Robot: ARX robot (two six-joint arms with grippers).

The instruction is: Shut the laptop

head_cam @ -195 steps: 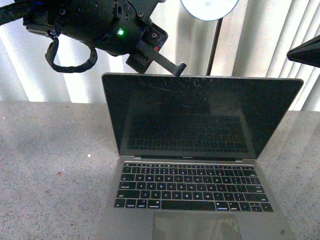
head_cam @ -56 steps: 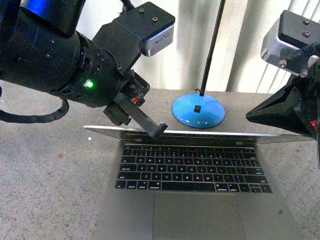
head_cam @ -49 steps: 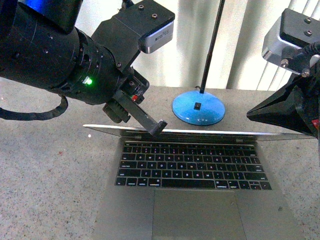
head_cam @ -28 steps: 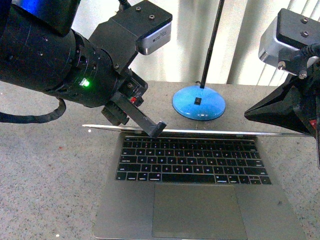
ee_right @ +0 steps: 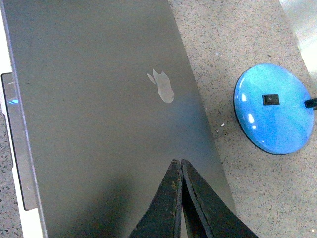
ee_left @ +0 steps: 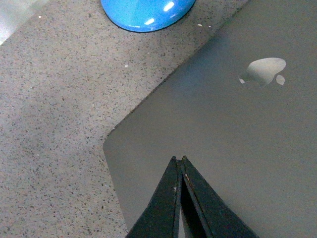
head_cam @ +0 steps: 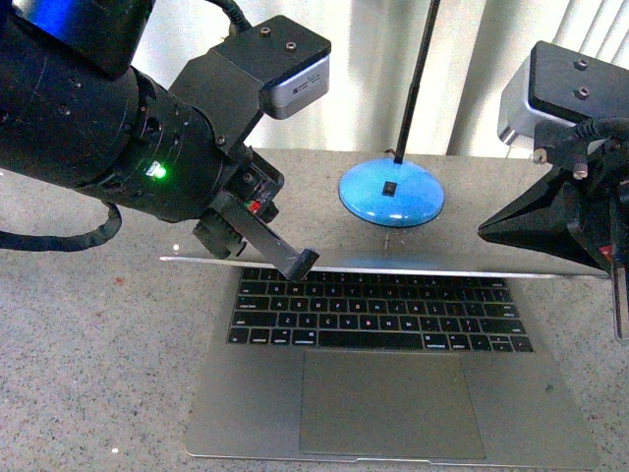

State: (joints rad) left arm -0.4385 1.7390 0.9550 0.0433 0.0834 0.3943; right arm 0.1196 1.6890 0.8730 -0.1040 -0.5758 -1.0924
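1. surroundings. a blue lamp base [head_cam: 391,195] sits on the desk [head_cam: 88,374] in the upper centre of the front view, just behind the laptop [head_cam: 378,339]. its thin black stem [head_cam: 418,74] runs out of the top of the frame. pale vertical blinds [head_cam: 462,69] fill the background. my left arm's black housing covers the upper left and hides the desk there.

2. the laptop occupies the lower centre. its lid is tilted low over the keyboard and shows almost edge-on as a thin bright line.

3. left fingers [head_cam: 280,244]: pressed together, holding nothing, tip at the lid's edge left of centre. right fingers [head_cam: 545,221]: a black wedge at the right edge, also pressed together and empty.

4. materials. desk: speckled grey stone. laptop: matte grey metal, black keys, large trackpad. lamp base: glossy dome with a small black switch.

5. only the wrist views show the lid's smooth outer face and its pale apple logo [ee_left: 262,71].
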